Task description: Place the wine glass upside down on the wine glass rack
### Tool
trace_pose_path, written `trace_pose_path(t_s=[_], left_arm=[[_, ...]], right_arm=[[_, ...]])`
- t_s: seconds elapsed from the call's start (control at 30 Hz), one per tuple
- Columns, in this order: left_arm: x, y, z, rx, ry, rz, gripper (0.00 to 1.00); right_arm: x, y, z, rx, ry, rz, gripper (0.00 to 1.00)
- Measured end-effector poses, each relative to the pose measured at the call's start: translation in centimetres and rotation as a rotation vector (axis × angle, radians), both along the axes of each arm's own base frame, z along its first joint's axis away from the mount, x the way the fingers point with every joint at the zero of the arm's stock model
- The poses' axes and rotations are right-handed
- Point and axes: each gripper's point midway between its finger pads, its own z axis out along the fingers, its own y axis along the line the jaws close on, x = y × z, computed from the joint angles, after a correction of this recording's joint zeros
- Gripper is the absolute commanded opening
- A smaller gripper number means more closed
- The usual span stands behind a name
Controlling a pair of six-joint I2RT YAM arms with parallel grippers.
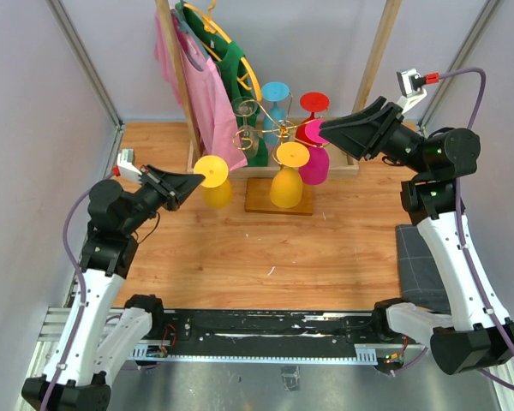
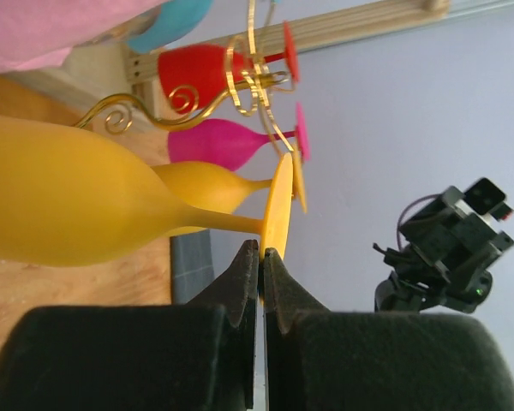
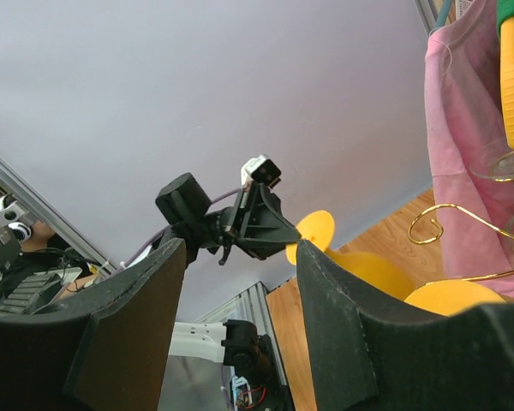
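step: bringing glass to hook | wine glass (image 1: 215,187) upside down, off the tabletop, just left of rack (image 1: 259,202) | left jaws pinched on its foot rim | right jaws wide, empty (near pink glass (image 1: 315,164)) | next: probably slide stem into a free arm

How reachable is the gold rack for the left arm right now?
Likely yes: the left tool holds the yellow glass beside the rack; an empty curled arm faces it, nothing between.
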Motion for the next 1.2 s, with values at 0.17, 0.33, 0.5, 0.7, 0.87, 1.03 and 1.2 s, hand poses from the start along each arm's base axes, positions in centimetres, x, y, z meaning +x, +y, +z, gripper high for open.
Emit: trace_pose_path(t_s=[0.17, 0.33, 0.5, 0.7, 0.87, 1.03, 1.2], left_arm=[[1.1, -0.7, -2.3, -0.011, 0.089, -0.04, 0.0], [2.2, -2.0, -2.3, -0.04, 0.096, -0.116, 0.0], [3.9, -3.0, -3.4, -0.044, 0.134, -0.172, 0.0], [4.8, -4.1, -2.3, -0.045, 0.116, -0.233, 0.0], [5.2, -4.7, 0.2, -0.04, 0.049, -0.272, 0.0], [5.6, -5.5, 1.0, -0.036, 0.027, -0.31, 0.0], [6.7, -6.4, 0.3, -0.031, 0.051, -0.339, 0.0]], right_arm=[[0.0, 0.0, 0.0, 0.0, 0.0, 0.0, 0.56], [0.0, 0.0, 0.0, 0.0, 0.0, 0.0, 0.56], [0.0, 0.0, 0.0, 0.0, 0.001, 0.0, 0.56], [0.1, 0.0, -0.1, -0.002, 0.003, -0.002, 0.56], [0.3, 0.0, -0.3, -0.008, 0.008, -0.005, 0.56], [0.8, 0.1, -0.8, -0.013, 0.027, -0.007, 0.56], [1.1, 0.1, -1.0, -0.014, 0.039, -0.011, 0.56]])
